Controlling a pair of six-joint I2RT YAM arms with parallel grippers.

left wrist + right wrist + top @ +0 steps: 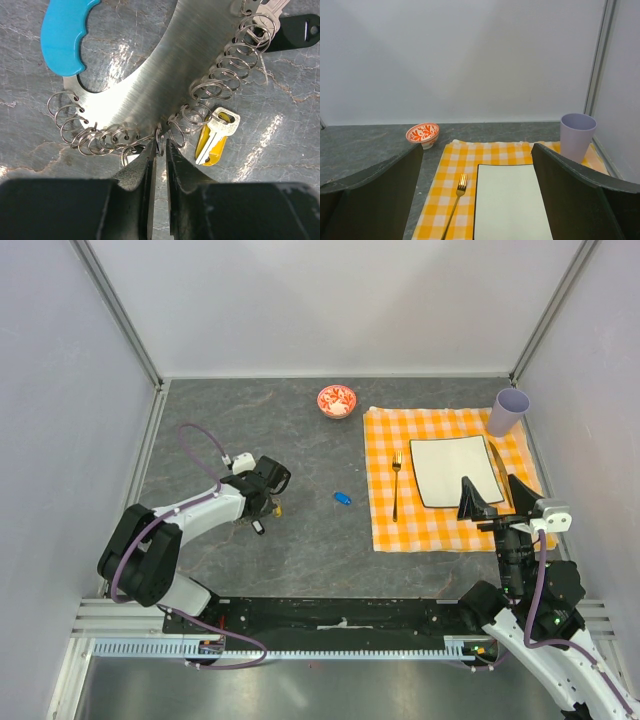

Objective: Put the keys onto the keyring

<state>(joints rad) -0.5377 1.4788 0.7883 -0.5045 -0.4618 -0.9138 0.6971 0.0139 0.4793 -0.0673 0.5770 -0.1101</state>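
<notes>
In the left wrist view the keyring [145, 80] is a curved silvery plate with a light-blue grip [65, 30] and a row of small split rings along its edge. A yellow-headed key [216, 137] hangs from one ring. A black-headed key [295, 31] and a plain silvery key [270, 7] sit at the far end. My left gripper [160, 146] is shut on one small ring at the plate's edge. From above, the left gripper [263, 502] covers the keyring. A small blue piece [342, 498], apparently a blue-headed key, lies alone on the table. My right gripper [495, 502] [477, 146] stands open, holding nothing.
An orange checked cloth [440, 530] lies at the right with a white rectangular plate [452, 472], a fork [396, 485] and a lilac cup [508, 411] on it. A red-and-white bowl [337, 400] stands at the back. Walls close the table on three sides.
</notes>
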